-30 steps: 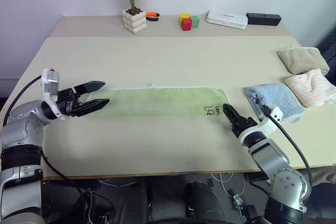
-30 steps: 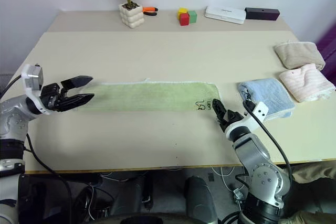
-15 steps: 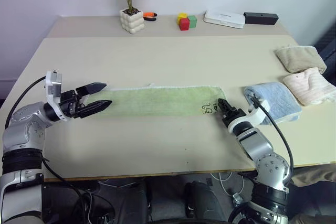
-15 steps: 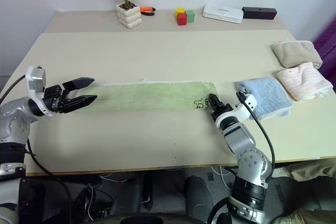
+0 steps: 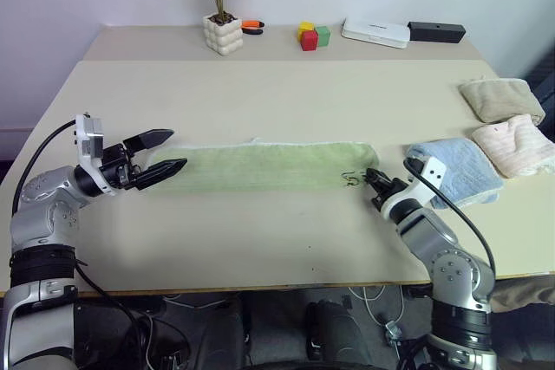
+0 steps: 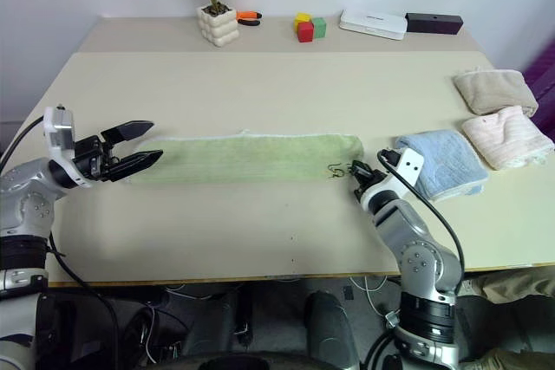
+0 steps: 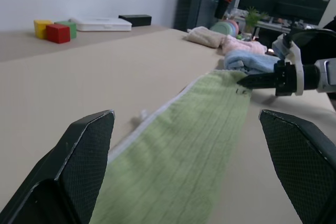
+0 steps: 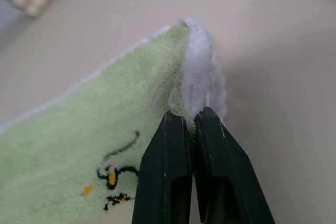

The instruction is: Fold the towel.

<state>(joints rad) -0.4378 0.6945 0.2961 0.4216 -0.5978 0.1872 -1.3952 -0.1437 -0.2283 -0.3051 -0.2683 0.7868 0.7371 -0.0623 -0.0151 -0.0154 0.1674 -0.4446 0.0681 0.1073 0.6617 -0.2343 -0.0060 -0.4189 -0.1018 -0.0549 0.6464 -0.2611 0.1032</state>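
**Desk lead:** Where is the towel?

**Operator:** I see the towel (image 5: pixel 260 166) lying flat on the desk (image 5: pixel 277 93) as a long green strip running across in front of me, already narrowed lengthwise. Its white stitched edge faces the far side, and the small dark printed mark (image 5: pixel 349 181) sits at the right end, near the front corner.

**Desk lead:** And the hands?

**Operator:** My right hand (image 8: pixel 191 121) has its two black fingers pressed together on the towel's right end, pinching the fluffy white edging at the corner just beside the printed mark. The cloth bunches up a little above the fingertips. My left hand (image 5: pixel 169 151) hovers at the towel's left end with its fingers spread wide apart, one over the other, pointing along the strip. It holds nothing; I can't tell whether the lower finger touches the cloth.

**Desk lead:** What else is around?

**Operator:** Just to the right of the right hand lies a folded light blue towel (image 5: pixel 455 168), and further right a pale pink one (image 5: pixel 516 142) with a beige one (image 5: pixel 501 97) behind it. Along the far edge of the desk I see a small plant in a white pot (image 5: pixel 222 32), an orange-handled tool (image 5: pixel 252 25) beside it, yellow, red and green blocks (image 5: pixel 312 35), a flat white box (image 5: pixel 375 32) and a black box (image 5: pixel 436 31).
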